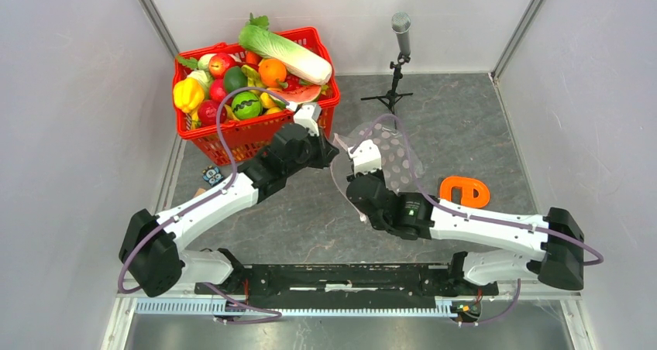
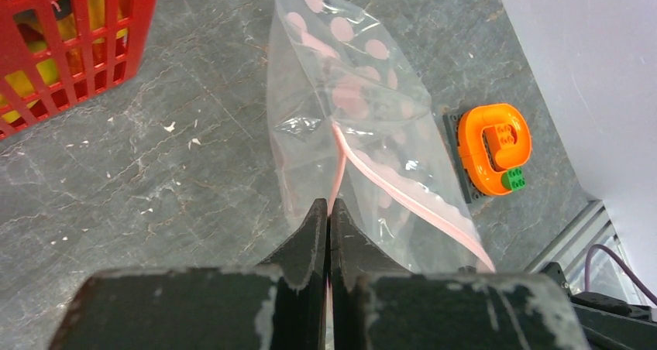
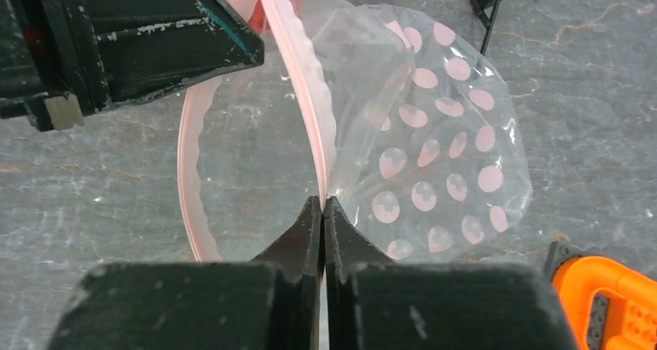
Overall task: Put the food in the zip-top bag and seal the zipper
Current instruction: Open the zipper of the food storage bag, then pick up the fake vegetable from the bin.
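The zip-top bag (image 1: pixel 391 160) hangs at mid-table between the arms, right of the red mesh basket (image 1: pixel 240 137), its zipper (image 3: pixel 306 79) bowed into an open loop. The left gripper (image 2: pixel 329 211) and the right gripper (image 3: pixel 322 207) each pinch the pink strip at separate spots (no gap shows between either pair of fingers). The mouth probably wants spreading gently, without tugging the thin film, and turning toward the basket at far left, where the food (image 1: pixel 248 79) sits: cabbage (image 1: pixel 285 52), orange (image 1: pixel 272 71), yellow bell pepper (image 1: pixel 187 94). With both grippers busy, one must let go to fetch. The microphone stand (image 1: pixel 397 71) beyond the bag and the orange toy block (image 1: pixel 465 191) to its right crowd its swing.
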`<state>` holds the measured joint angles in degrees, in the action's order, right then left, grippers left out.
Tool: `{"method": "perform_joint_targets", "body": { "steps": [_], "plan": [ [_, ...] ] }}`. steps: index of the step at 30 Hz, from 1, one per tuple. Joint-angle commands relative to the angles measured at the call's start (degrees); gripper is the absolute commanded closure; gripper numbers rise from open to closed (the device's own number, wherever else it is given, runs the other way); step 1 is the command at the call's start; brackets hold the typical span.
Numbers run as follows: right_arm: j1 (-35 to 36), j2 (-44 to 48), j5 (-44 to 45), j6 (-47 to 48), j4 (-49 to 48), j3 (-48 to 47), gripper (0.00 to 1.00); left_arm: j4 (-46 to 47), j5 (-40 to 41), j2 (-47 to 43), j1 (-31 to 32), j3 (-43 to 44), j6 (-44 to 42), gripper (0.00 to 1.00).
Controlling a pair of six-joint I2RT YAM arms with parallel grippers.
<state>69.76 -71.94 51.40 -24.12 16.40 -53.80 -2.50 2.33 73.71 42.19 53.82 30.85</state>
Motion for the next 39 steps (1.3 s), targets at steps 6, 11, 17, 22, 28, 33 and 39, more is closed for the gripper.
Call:
{"method": "perform_joint_targets", "body": {
  "steps": [6,11,17,22,28,33,39],
  "plan": [
    [-8.78,10.07,-6.95,3.36,-6.89,5.49,1.00,-7.28,7.76,-0.18,-0.01,6.20,-11.31,0.98],
    [-14.90,11.06,-13.03,4.89,-5.95,4.63,1.00,-6.98,5.52,1.99,-0.01,8.05,-15.54,0.98],
    [-14.91,10.27,-13.28,4.37,-5.32,2.93,1.00,-5.38,-7.90,7.06,-0.01,14.83,-14.75,0.52],
    [-15.10,8.77,-10.46,1.68,-5.11,2.68,1.00,-6.90,-8.86,5.75,-0.10,17.20,-13.89,0.29],
    [-16.45,6.42,-15.32,1.99,-9.50,2.38,1.00,-12.07,-0.45,-1.96,-1.13,17.90,-17.42,0.10],
    [-16.97,5.93,-18.59,2.42,-12.44,3.00,1.00,-14.10,0.78,-4.08,-9.01,22.51,-16.78,0.00],
    [-17.31,5.78,-21.48,3.13,-13.27,3.64,1.00,-19.02,-5.00,4.62,-24.41,38.52,-13.96,0.00]
  ]
}}
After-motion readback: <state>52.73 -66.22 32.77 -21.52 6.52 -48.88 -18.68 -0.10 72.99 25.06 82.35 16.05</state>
